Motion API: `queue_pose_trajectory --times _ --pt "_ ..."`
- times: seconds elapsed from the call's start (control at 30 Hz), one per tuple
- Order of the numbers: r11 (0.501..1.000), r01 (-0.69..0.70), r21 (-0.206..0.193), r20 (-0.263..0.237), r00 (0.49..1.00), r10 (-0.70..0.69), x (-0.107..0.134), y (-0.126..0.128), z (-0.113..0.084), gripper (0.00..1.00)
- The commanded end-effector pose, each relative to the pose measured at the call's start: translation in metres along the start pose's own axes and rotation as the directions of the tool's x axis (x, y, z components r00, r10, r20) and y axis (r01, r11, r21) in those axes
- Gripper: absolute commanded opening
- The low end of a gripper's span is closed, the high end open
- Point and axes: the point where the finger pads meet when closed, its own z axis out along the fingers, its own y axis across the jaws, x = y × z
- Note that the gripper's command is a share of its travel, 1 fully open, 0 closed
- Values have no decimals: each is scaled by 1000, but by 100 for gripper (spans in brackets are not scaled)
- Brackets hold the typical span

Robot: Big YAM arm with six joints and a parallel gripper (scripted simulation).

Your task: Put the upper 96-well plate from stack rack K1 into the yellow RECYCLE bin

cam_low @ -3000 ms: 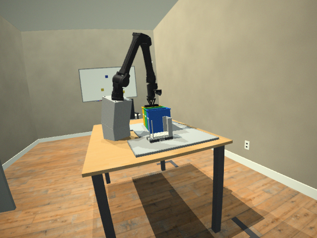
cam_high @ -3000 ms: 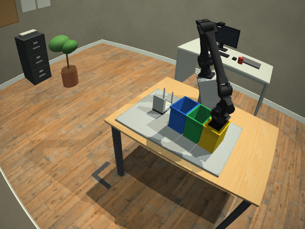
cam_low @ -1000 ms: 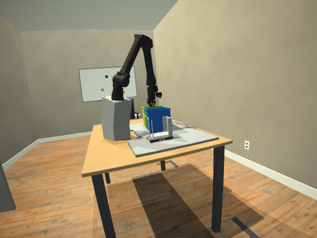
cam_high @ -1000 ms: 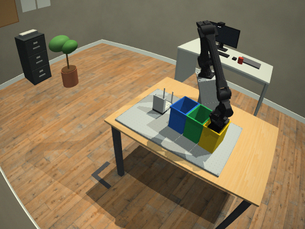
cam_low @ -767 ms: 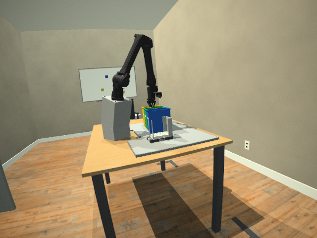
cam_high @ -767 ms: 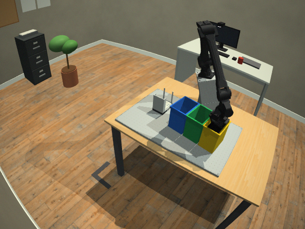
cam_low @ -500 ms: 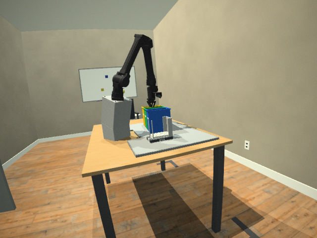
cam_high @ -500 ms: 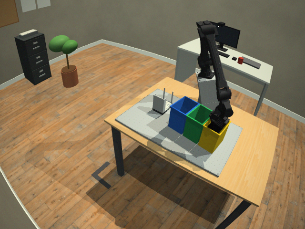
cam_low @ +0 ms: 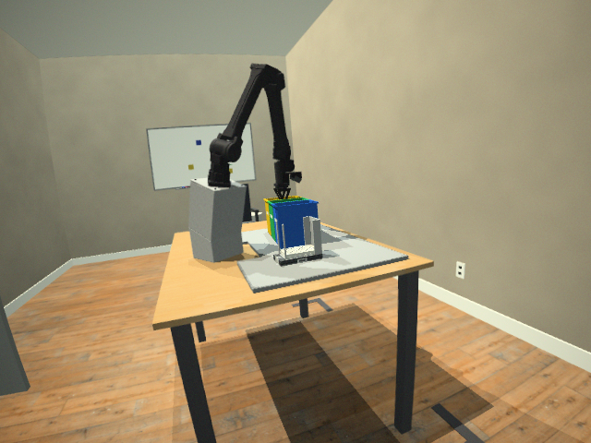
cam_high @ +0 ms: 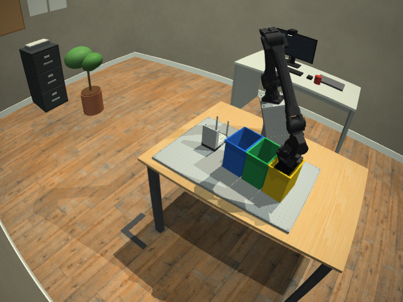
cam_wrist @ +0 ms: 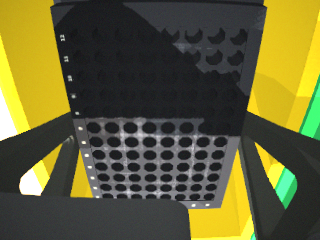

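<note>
My gripper [cam_high: 286,163] reaches down into the mouth of the yellow bin [cam_high: 281,179] and is shut on the dark 96-well plate [cam_wrist: 156,107]. In the wrist view the plate hangs on edge between my two fingers, with yellow walls on all sides and its far end deep in the bin. In the top view the plate [cam_high: 286,166] shows only as a dark slab at the bin's rim. The rack K1 [cam_high: 213,135] stands at the back left of the grey mat, and in the exterior view it holds one white plate [cam_low: 299,250] low down. My gripper [cam_low: 283,194] sits just above the bins there.
The green bin [cam_high: 262,160] and the blue bin [cam_high: 240,150] stand upright in a row touching the yellow one. The arm's grey pedestal [cam_low: 215,224] stands behind the mat. The green bin's edge [cam_wrist: 294,160] shows at the wrist view's right.
</note>
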Motion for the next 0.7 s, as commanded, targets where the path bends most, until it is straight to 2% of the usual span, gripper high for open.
queue_pose_trajectory --times 0.0,0.23,0.27,0.67 --pt "1000 -6 -2 4 1000 6 -15 4 3 0" --pt "1000 -6 0 2 1000 6 -15 4 3 0" --pt "1000 -6 -1 2 1000 6 -15 4 3 99" --pt "1000 -5 2 -1 1000 5 -12 2 4 99"
